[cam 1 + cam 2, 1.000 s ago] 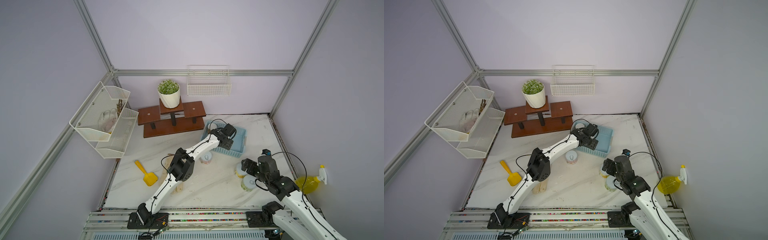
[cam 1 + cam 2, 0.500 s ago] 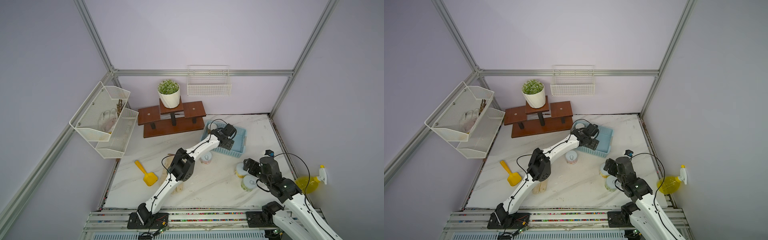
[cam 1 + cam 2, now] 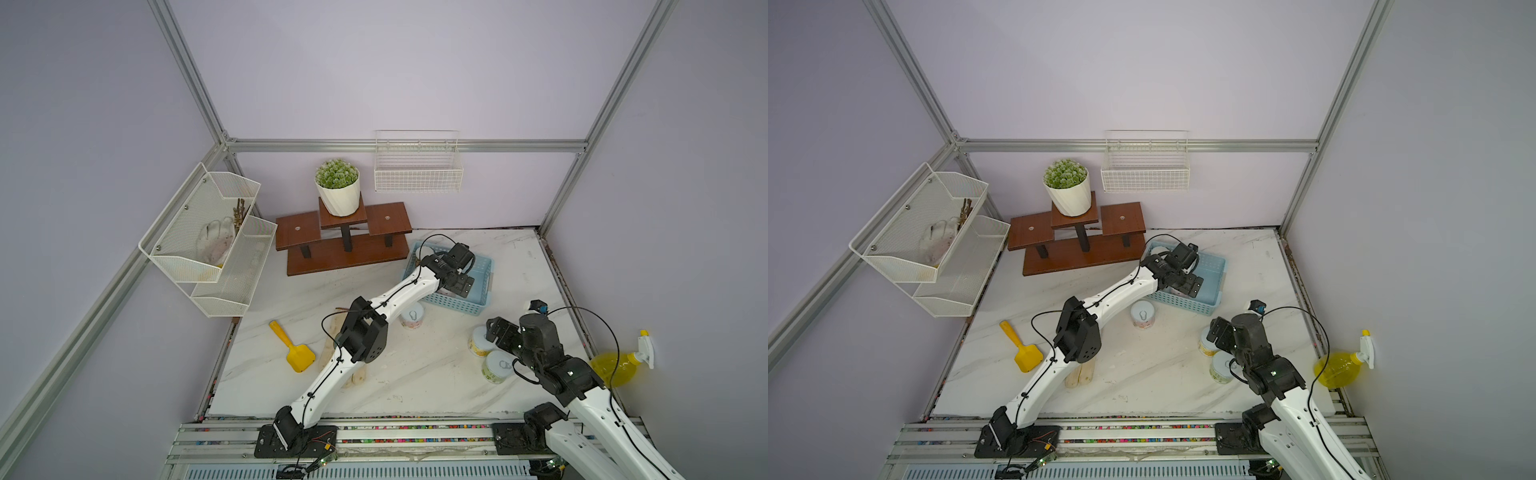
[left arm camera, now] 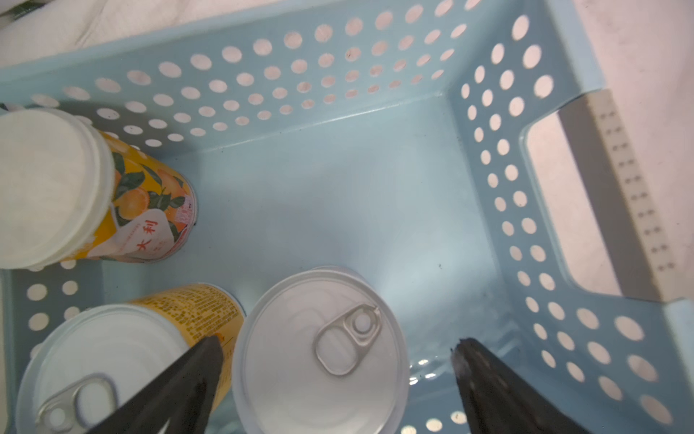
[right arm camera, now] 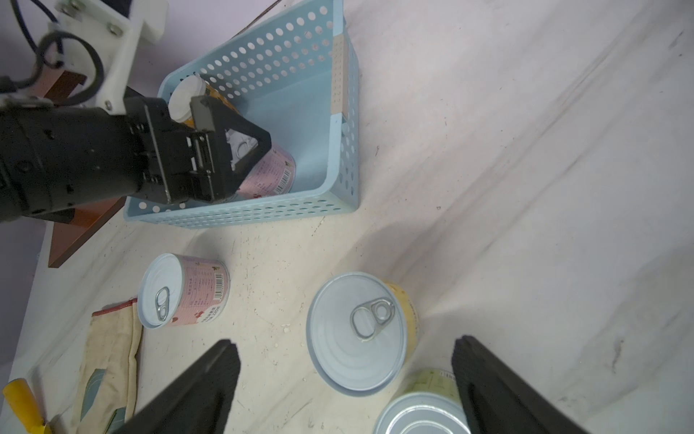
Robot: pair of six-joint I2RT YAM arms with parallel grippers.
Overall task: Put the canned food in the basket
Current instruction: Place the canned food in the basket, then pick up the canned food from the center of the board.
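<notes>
red characters 大利 on the white-topped yellow can [image 4: 146, 203], barcode on the pink can [image 5: 204, 295], digits unreadable

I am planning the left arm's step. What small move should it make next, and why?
Probably lift the left gripper straight up, out of the basket. Its jaws stand open on either side of an upright can on the basket floor, so it holds nothing, and three more cans wait on the table.

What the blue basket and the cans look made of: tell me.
Basket: probably moulded plastic, smooth pale blue with a slight sheen, walls punched with round holes. Cans: apparently metal, silvery lids with pull-tabs; printed labels, paper or film unclear.
</notes>
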